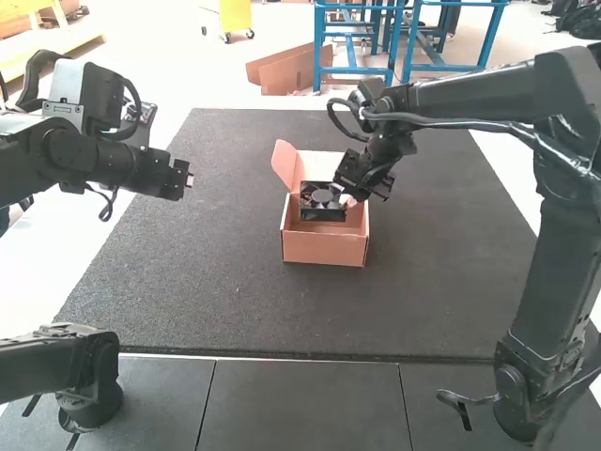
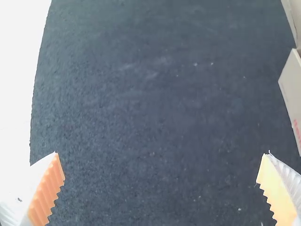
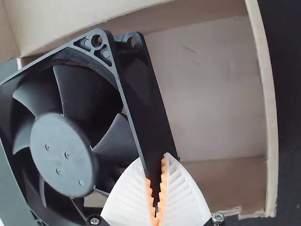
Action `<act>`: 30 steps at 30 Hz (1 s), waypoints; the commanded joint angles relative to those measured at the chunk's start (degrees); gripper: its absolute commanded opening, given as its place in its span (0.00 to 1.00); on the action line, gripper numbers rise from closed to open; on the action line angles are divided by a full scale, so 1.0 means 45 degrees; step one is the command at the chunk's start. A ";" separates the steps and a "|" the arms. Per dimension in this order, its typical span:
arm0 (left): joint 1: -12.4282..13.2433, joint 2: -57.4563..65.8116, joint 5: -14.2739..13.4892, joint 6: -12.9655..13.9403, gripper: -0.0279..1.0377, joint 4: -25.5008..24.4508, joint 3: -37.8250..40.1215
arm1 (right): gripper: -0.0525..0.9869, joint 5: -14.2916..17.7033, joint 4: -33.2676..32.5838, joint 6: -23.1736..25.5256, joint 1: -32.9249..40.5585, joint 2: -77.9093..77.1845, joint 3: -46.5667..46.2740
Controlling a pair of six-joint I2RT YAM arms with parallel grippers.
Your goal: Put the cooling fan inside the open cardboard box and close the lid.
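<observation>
A small open cardboard box [image 1: 324, 240] stands mid-mat, its lid flap [image 1: 285, 165] raised at the back left. The black cooling fan [image 1: 322, 200] sits tilted in the box's mouth. My right gripper [image 1: 360, 195] is shut on the fan's frame edge [image 3: 150, 136], ribbed white fingers [image 3: 181, 186] pinching it over the box's inner wall [image 3: 211, 94]. My left gripper [image 1: 183, 178] hovers over the mat left of the box, open, with nothing between its orange-padded fingers [image 2: 47, 188]; one box corner [image 2: 292, 89] is off to the side.
A black mat [image 1: 188, 272] covers the table, with bare room around the box. A brown cardboard piece [image 1: 286, 66] lies on the floor beyond the mat's far edge.
</observation>
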 commanded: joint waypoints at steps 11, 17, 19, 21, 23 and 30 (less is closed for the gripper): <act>-0.0111 -0.0330 -0.0136 0.0026 0.94 -0.0190 0.0853 | 0.04 0.0706 0.0946 -0.0339 0.0015 0.1143 -0.0009; -0.0111 -0.0311 -0.0136 0.0026 0.94 -0.0268 0.1028 | 0.20 0.0726 0.1161 -0.0710 0.0015 0.1260 0.0011; -0.0111 -0.0330 -0.0155 0.0026 0.94 -0.0229 0.1028 | 0.47 0.0687 0.1102 -0.0983 -0.0004 0.1241 0.0265; -0.0111 -0.0311 -0.0175 0.0026 0.94 -0.0073 0.1028 | 0.76 0.0355 0.0966 -0.1061 -0.0004 0.1202 0.0636; -0.0111 -0.0252 -0.0194 0.0026 0.94 0.0142 0.1009 | 0.81 -0.0133 0.0790 -0.1393 -0.0024 0.1124 0.1202; -0.0111 0.0412 -0.0507 -0.0052 0.94 0.1177 0.1028 | 0.91 -0.0817 -0.0304 -0.3210 -0.0532 0.0186 0.3194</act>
